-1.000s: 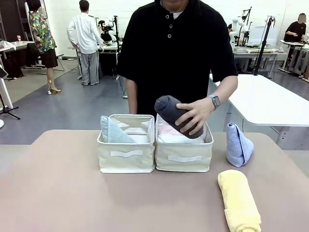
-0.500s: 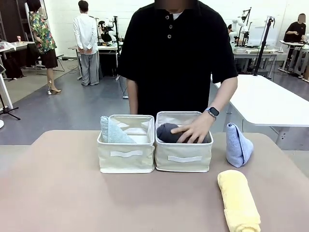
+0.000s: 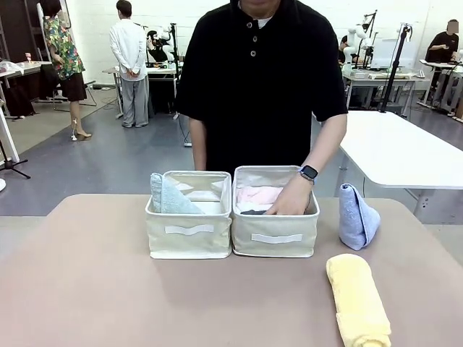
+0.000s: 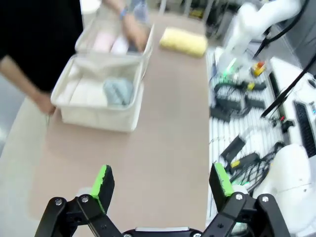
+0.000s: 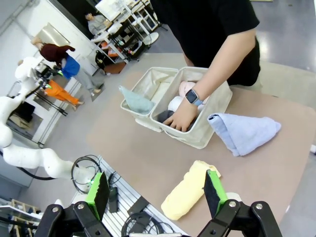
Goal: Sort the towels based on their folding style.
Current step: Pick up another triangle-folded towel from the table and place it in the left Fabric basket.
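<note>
Two cream bins stand side by side mid-table. The left bin [image 3: 188, 233] holds a pale mint cone towel [image 3: 168, 196] [image 5: 136, 101] [image 4: 118, 91]. In the right bin [image 3: 275, 236] lie a pink roll [image 3: 258, 195] [image 5: 185, 88] and a dark grey roll [image 3: 253, 211] [image 5: 164, 116], with the person's hand [image 3: 289, 203] [image 5: 182, 116] pressing down on the grey one. A light blue cone towel [image 3: 357, 215] [image 5: 244, 131] and a yellow roll [image 3: 358, 300] [image 5: 190, 190] [image 4: 182, 42] rest on the table to the right. My left gripper [image 4: 162, 180] and right gripper [image 5: 156, 190] hover open and empty, well away from the towels.
The person in black stands at the far edge behind the bins. A bare stretch of brown tabletop [image 3: 108, 289] lies in front of the bins. Cables and gear [image 4: 237, 98] sit off the table's near side beside the arm bases.
The person has lowered the dark grey roll from above the right bin down into it, and the hand has followed it inside. Neither gripper has changed.
</note>
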### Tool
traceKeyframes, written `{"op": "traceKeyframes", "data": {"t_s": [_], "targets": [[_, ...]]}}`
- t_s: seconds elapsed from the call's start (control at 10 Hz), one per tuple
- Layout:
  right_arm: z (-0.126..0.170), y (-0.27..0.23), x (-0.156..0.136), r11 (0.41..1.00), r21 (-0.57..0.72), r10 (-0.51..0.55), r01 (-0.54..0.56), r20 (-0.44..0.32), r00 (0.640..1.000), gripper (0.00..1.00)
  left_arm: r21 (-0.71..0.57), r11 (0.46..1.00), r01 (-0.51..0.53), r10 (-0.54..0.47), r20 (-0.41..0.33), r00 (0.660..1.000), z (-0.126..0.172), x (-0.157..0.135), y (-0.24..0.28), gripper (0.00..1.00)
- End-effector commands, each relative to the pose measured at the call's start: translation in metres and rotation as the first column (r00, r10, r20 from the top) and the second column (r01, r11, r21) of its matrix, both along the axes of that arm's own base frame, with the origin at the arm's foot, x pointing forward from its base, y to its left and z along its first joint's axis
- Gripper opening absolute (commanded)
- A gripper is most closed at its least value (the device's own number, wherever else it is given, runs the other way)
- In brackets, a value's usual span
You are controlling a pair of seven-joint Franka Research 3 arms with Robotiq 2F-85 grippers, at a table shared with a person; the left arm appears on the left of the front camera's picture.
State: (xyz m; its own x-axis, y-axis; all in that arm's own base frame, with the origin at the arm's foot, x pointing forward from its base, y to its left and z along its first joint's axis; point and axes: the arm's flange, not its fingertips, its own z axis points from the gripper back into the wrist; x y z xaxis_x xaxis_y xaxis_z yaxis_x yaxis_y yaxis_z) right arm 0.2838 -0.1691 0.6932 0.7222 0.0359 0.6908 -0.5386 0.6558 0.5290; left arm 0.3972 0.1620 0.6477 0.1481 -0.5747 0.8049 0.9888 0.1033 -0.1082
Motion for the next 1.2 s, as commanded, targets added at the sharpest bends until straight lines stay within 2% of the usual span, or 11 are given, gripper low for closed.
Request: {"op": "traceKeyframes", "data": {"t_s": [0.0, 0.1, 0.3, 0.4, 0.5, 0.6, 0.7, 0.8, 1.0, 1.1], "targets": [[0.001, 0.001, 0.002, 1.000, 0.025, 0.013, -0.014, 0.021, 1.000, 1.00, -0.222, 0.975, -0.027, 0.034, 0.027, 0.999, 0.004, -0.005, 0.050, 1.00], [0.001, 0.001, 0.002, 1.000, 0.025, 0.013, -0.014, 0.021, 1.000, 1.00, -0.218, 0.973, -0.076, 0.103, 0.116, 0.988, 0.018, -0.027, 0.067, 1.00], [0.001, 0.001, 0.002, 1.000, 0.025, 0.013, -0.014, 0.021, 1.000, 1.00, -0.101, 0.968, -0.230, 0.250, 0.326, 0.911, 0.041, -0.066, 0.087, 1.00], [0.001, 0.001, 0.002, 1.000, 0.025, 0.013, -0.014, 0.021, 1.000, 1.00, -0.074, 0.962, -0.261, 0.270, 0.362, 0.892, 0.049, -0.077, 0.093, 1.00], [0.001, 0.001, 0.002, 1.000, 0.025, 0.013, -0.014, 0.021, 1.000, 1.00, -0.037, 0.962, -0.271, 0.266, 0.358, 0.895, 0.053, -0.080, 0.096, 1.00], [0.001, 0.001, 0.002, 1.000, 0.025, 0.013, -0.014, 0.021, 1.000, 1.00, 0.005, 0.953, -0.302, 0.284, 0.324, 0.902, 0.050, -0.081, 0.096, 1.00], [0.000, 0.000, 0.000, 1.000, 0.000, 0.000, 0.000, 0.000, 1.000, 1.00, -0.110, 0.964, -0.243, 0.266, 0.342, 0.901, 0.066, -0.085, 0.110, 1.00], [-0.009, 0.029, 0.011, 0.983, -0.177, 0.033, -0.045, -0.070, 0.997, 1.00, -0.110, 0.964, -0.243, 0.266, 0.342, 0.901, 0.066, -0.085, 0.110, 1.00], [-0.041, 0.094, 0.052, 0.903, -0.413, 0.006, -0.114, -0.255, 0.967, 1.00, -0.110, 0.964, -0.243, 0.266, 0.342, 0.901, 0.066, -0.085, 0.110, 1.00], [-0.057, 0.120, 0.065, 0.851, -0.510, -0.023, -0.126, -0.276, 0.961, 1.00, -0.110, 0.964, -0.243, 0.266, 0.342, 0.901, 0.066, -0.085, 0.110, 1.00]]}}
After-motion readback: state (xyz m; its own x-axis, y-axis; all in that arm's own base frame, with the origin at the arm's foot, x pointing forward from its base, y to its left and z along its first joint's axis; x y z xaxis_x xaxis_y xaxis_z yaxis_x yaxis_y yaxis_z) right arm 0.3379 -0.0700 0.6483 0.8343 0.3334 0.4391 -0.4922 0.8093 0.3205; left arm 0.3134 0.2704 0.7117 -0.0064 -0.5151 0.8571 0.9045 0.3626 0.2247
